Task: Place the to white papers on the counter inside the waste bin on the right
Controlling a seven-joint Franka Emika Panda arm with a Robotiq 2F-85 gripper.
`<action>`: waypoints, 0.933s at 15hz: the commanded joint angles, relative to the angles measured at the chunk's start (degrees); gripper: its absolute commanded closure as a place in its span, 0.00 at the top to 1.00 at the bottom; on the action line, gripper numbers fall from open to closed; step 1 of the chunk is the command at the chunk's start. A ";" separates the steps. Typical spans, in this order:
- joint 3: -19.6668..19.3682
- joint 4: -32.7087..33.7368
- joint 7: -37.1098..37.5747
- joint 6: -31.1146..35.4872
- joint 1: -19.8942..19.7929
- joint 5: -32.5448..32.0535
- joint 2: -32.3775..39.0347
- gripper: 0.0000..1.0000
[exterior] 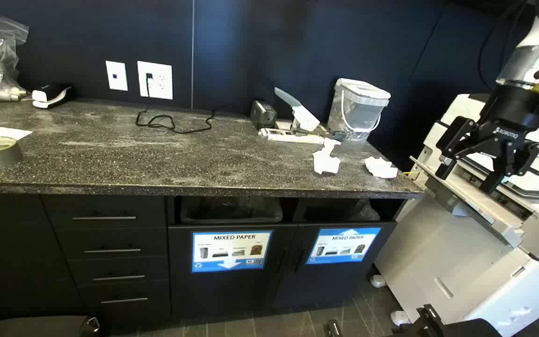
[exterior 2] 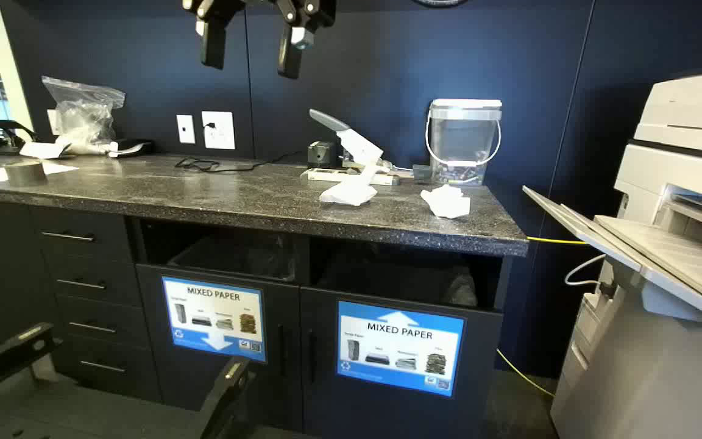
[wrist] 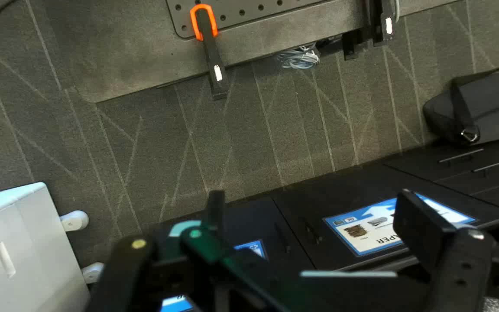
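While I am operating from a distance, my gripper (exterior 2: 251, 61) is pointing down, its fingers (exterior 2: 212, 46) standing wide apart in all three views. Well apart from it in both exterior views, a taller white paper (exterior 2: 348, 193) and a squatter white paper (exterior 2: 446, 202) are lying crumpled on the dark speckled counter (exterior 2: 217, 189), near its right end and near each other. Behind them, a lidded tub (exterior 2: 464, 139) is standing upright by the wall (exterior 2: 375, 79), and a white tool (exterior 2: 360, 146) is standing tilted. Below the counter, the waste bin (exterior 2: 400, 413) on the right is showing a mostly blue sign (exterior 2: 400, 347) reading "MIXED PAPER," just beside a like bin (exterior: 227, 295) with a whiter sign (exterior: 232, 251). Past the counter's end, a pale printer (exterior: 456, 267) is standing, while toward the opposite end I am seeing a tape roll (exterior: 0, 159) and a clear bag (exterior 2: 86, 119).
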 commanded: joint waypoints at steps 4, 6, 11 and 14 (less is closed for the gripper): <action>0.75 0.61 -0.42 -0.08 -0.83 0.44 0.06 1.00; 0.75 0.63 -0.42 -0.08 -0.83 0.44 0.06 1.00; 0.18 0.10 -7.06 13.30 -0.45 -4.93 6.85 1.00; -1.63 1.78 -13.21 24.37 -0.23 -7.55 14.22 1.00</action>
